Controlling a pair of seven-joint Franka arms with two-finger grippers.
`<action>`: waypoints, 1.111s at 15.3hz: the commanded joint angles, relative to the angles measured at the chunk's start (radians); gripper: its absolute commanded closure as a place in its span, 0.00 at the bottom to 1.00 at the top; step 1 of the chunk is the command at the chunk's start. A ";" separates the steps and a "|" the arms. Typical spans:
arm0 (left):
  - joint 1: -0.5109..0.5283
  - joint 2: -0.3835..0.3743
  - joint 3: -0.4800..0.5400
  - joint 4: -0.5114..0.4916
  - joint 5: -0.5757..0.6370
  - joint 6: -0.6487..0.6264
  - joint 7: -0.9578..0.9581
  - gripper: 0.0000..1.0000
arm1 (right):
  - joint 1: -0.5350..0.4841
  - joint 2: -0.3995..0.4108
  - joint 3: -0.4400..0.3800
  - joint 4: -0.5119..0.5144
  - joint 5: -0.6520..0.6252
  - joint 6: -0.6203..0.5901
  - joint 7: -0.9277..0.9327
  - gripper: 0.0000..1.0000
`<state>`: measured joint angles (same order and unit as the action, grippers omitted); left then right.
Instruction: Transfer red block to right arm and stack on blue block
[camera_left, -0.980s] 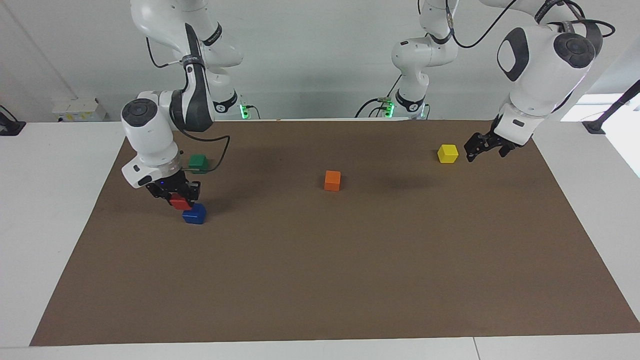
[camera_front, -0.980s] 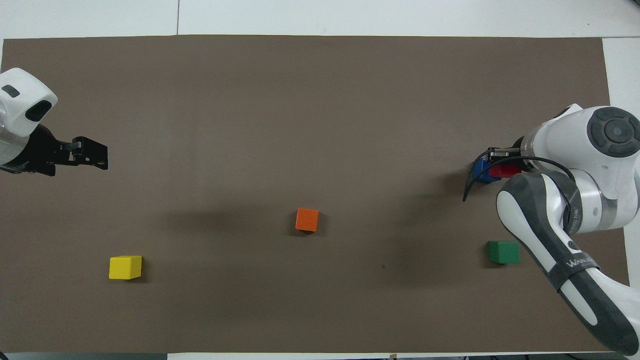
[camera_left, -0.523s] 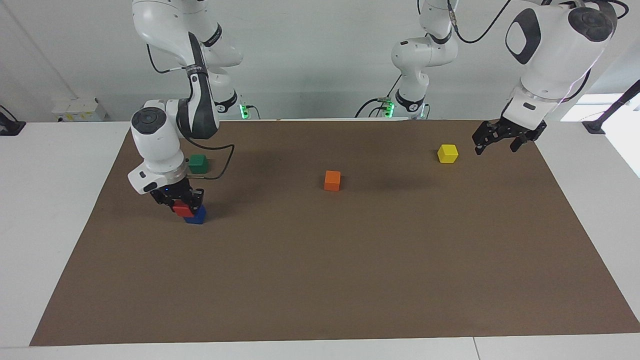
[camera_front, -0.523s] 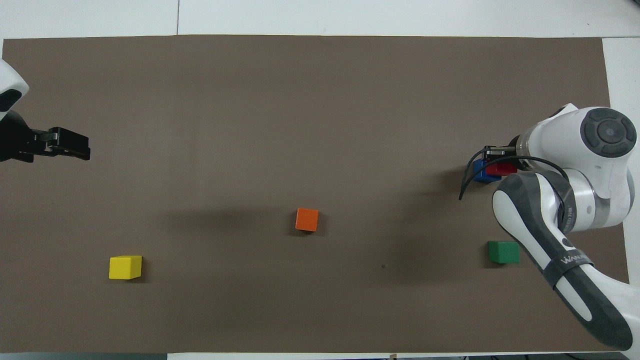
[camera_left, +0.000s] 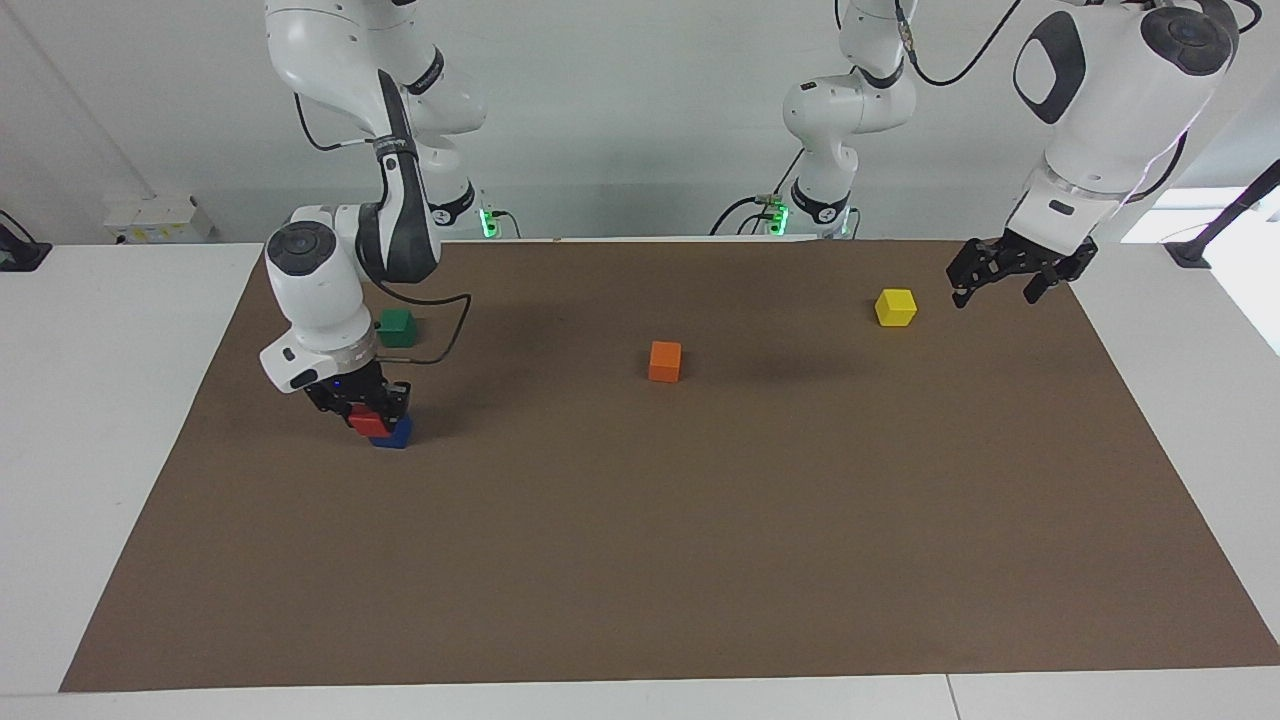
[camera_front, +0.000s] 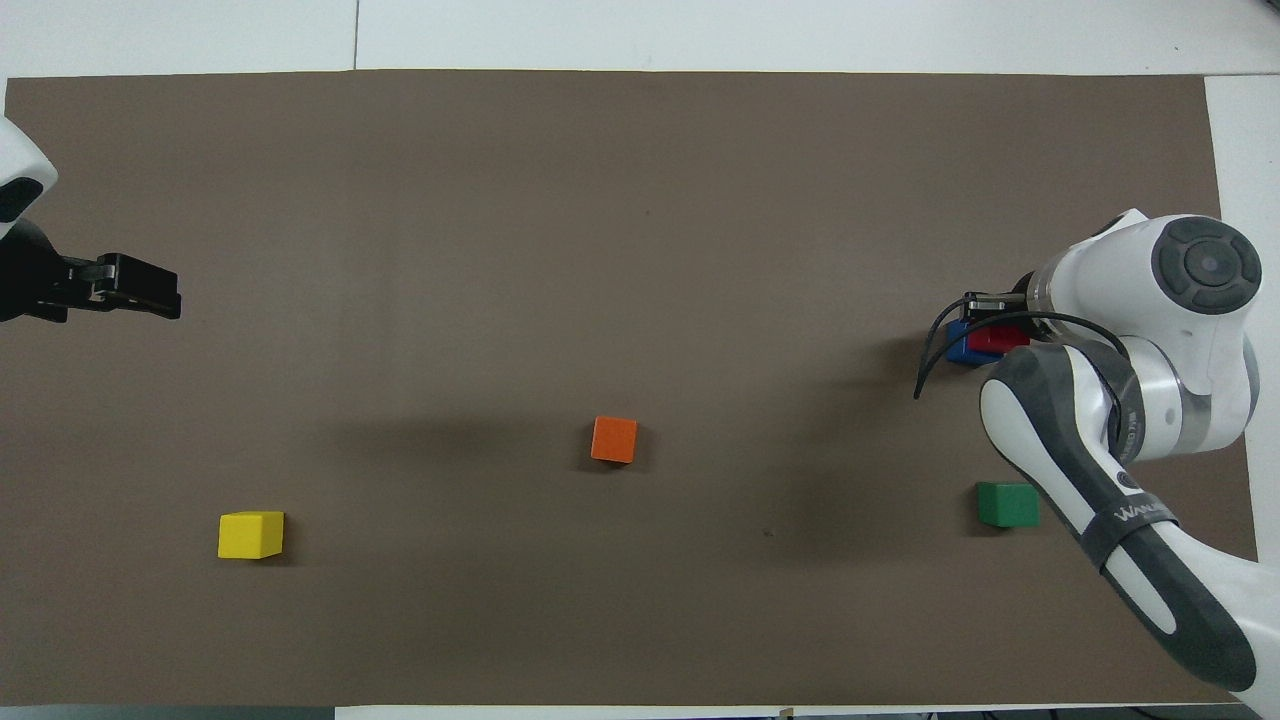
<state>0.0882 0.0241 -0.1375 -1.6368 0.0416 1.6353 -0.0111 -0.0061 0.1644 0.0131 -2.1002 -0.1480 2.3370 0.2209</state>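
At the right arm's end of the table, the red block (camera_left: 369, 424) is gripped by the right gripper (camera_left: 366, 410) and set against the blue block (camera_left: 393, 433). Placement is judged under way; release is needed next. Over the mat's edge beside the yellow block (camera_left: 895, 307), the left gripper (camera_left: 1003, 279) is held spread and empty, waiting.

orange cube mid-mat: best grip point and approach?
Take the small orange cube from straight above, jaws closing on two opposite vertical faces at mid-height. It sits flat and alone on the brown mat, well apart from the other cubes, so all sides look free. In the overhead view it appears slightly rotated; turn the wrist to match. The left gripper, idle over the mat's edge, seems better placed.
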 joint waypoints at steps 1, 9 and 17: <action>0.010 -0.012 0.004 -0.014 0.012 -0.006 0.016 0.00 | -0.008 0.003 0.007 -0.004 -0.022 0.008 0.041 0.15; 0.008 -0.012 0.004 -0.014 0.011 -0.005 0.016 0.00 | -0.005 -0.009 0.008 0.130 -0.015 -0.203 0.029 0.00; 0.008 -0.012 0.004 -0.014 0.012 -0.005 0.016 0.00 | -0.017 -0.167 0.008 0.196 0.096 -0.375 -0.235 0.00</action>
<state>0.0949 0.0241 -0.1356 -1.6388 0.0416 1.6353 -0.0110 -0.0071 0.0487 0.0156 -1.9180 -0.1055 2.0166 0.0458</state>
